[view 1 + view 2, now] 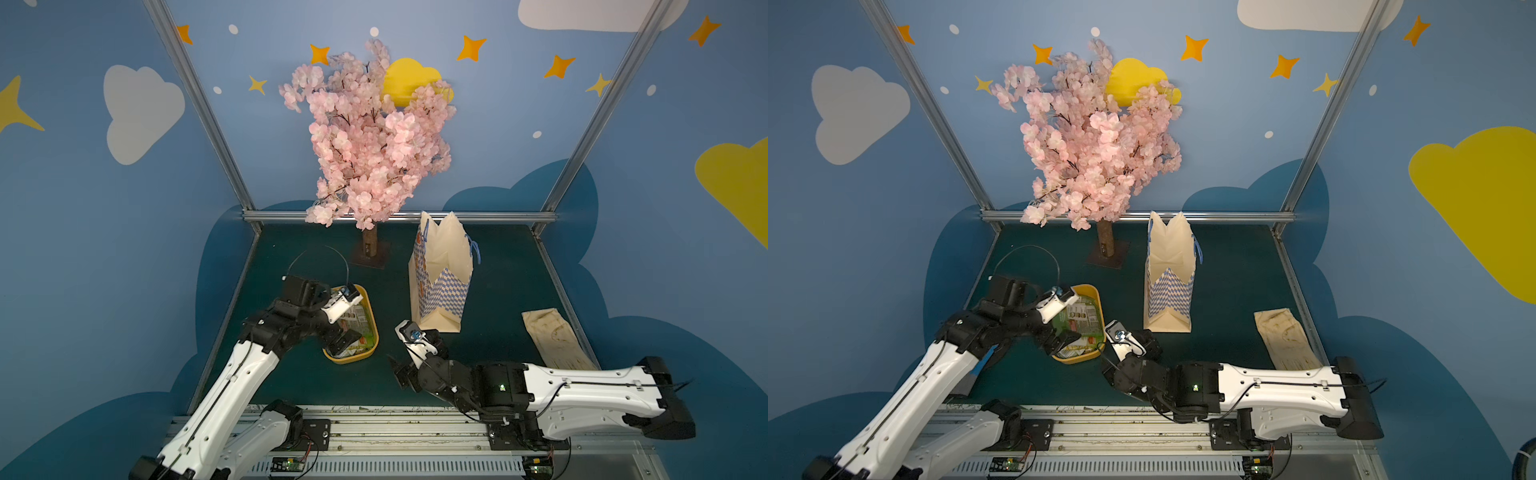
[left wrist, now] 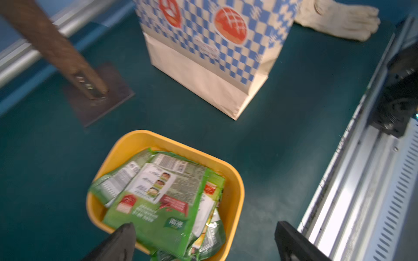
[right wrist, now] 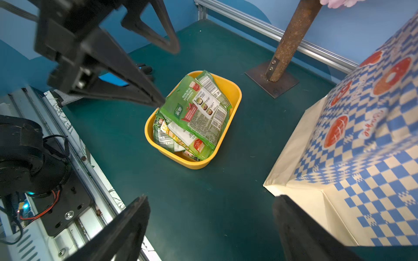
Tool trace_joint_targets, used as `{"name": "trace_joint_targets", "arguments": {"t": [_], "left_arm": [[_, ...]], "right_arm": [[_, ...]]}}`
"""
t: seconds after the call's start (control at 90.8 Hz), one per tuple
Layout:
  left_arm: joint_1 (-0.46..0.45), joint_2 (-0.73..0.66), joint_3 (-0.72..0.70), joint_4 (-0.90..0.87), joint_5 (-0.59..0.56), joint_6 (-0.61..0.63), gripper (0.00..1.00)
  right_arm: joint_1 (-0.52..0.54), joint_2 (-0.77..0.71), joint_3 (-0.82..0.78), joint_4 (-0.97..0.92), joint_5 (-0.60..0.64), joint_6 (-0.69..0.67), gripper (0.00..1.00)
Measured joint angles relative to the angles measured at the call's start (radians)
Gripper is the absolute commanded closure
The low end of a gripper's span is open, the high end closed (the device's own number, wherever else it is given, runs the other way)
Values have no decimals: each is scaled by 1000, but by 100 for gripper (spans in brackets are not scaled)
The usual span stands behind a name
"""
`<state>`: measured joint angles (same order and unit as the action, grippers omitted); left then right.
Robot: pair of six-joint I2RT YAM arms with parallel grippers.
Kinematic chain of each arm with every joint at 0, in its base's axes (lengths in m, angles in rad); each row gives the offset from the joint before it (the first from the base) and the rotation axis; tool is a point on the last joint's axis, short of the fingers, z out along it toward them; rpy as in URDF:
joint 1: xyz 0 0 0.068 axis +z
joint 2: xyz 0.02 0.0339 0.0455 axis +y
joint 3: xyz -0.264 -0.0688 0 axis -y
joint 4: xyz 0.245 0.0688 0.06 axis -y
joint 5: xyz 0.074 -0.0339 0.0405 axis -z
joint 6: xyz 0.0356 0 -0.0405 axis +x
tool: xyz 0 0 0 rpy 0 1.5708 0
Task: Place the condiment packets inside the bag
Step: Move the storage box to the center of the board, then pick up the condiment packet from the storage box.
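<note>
The condiment packets lie heaped, green and white, in a yellow oblong tray at the front left of the mat. My left gripper hangs open over the tray's near end. Its fingertips are well above the packets, and nothing is gripped. The bag stands upright with its mouth open, to the right of the tray. My right gripper is open over bare mat between the tray and the bag.
A pink blossom tree on a rusty post and base plate stands behind the tray. A cream glove lies at the right edge of the mat. A metal rail runs along the front.
</note>
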<state>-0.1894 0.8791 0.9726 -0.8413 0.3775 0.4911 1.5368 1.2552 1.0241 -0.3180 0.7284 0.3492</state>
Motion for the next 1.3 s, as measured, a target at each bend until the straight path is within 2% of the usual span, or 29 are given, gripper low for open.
{"name": "trace_joint_targets", "arguments": {"t": [0.11,0.264,0.319,0.407,0.683,0.947,1.3], "left_arm": [[181,7,-27,-2,75,3,0],[460,175,-70,46,200,-41,0],[539,242,-79,87,242,-83,0],[616,318,-91,166,285,-166,0],[645,467,-130,386,315,-363,3],[690,582,-164,498,345,-449,9],[713,610,-165,515,323,-472,35]], "right_arm": [[-24,146,125,-2,1,-12,7],[-78,380,356,-56,-14,-7,7],[-94,459,430,-79,-20,-1,7],[-114,565,525,-111,-29,14,7],[-174,821,769,-182,-67,57,13],[-212,987,949,-207,-108,74,19],[-235,1108,1081,-249,-145,100,31]]}}
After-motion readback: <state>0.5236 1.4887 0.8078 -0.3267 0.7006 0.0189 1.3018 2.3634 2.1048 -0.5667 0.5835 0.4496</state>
